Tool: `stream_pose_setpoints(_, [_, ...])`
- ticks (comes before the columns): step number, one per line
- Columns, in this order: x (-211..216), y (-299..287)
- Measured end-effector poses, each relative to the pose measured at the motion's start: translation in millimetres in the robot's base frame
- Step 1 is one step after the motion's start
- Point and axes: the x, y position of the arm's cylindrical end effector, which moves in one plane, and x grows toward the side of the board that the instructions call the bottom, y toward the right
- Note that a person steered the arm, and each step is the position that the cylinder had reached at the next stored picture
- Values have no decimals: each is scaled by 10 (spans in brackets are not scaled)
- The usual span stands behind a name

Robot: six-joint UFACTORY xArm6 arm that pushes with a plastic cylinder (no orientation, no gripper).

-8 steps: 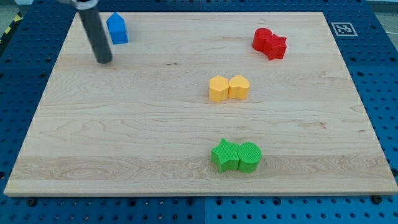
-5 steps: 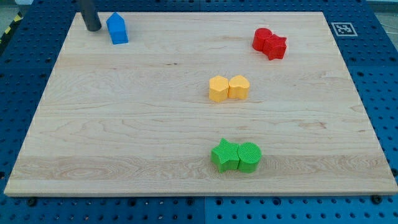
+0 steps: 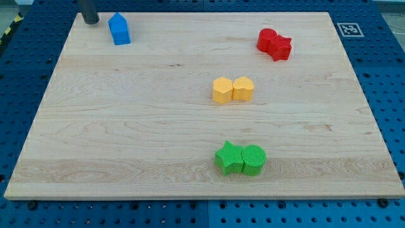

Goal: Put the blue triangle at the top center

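My tip (image 3: 90,22), bare-rod end effector with nothing to open or close, sitting at desk's top-left corner, just left of blue triangle (image 3: 119,29), not touching. Block looking light, rigid, likely sliding easily; pushing its left face rightward along top edge.

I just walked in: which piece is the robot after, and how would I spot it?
Look to the wooden board's top left corner in the view. The blue block stands there right behind a blue cube, just right of my tip. It is one of two blue pieces and has a pointed top.
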Motion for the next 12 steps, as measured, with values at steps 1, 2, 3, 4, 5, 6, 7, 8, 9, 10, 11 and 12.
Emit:
stream_pose_setpoints(1, [68,302])
stream_pose_setpoints(2, [77,519])
stream_pose_setpoints(3, [96,690])
stream_pose_setpoints(4, [97,697])
stream_pose_setpoints(5, [100,717])
stream_pose_setpoints(6, [106,779])
stream_pose_setpoints(7, [107,847])
stream_pose_setpoints(8, [127,902])
stream_pose_setpoints(9, [127,902])
stream_pose_setpoints(10, [188,909])
stream_pose_setpoints(11, [212,915])
stream_pose_setpoints(12, [212,915])
